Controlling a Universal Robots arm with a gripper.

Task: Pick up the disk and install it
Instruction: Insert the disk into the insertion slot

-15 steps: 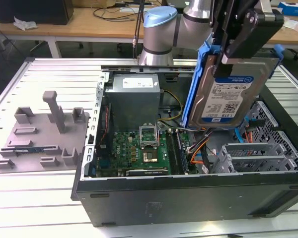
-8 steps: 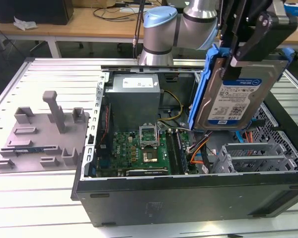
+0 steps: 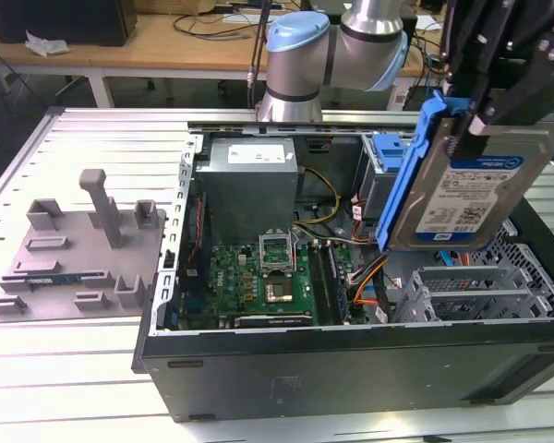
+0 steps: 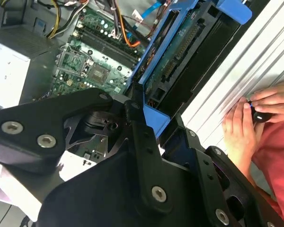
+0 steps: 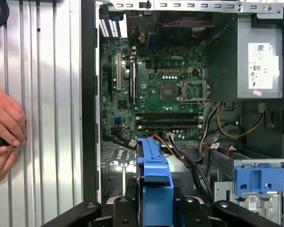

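Exterior view: slatted metal table (image 3: 74, 378); gripper (image 3: 469, 125) holds disk (image 3: 471, 194) aloft.

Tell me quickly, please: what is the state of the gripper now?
Gripper: shut on the disk, holding it tilted above the open case.

The bent arm (image 3: 337, 41) holds its claw (image 3: 471, 122) high, clamped on the disk (image 3: 468, 196).

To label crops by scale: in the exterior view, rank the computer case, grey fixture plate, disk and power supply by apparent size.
1. computer case
2. grey fixture plate and disk: these look alike. The disk hangs nearer the camera, so I leave them unranked.
3. power supply
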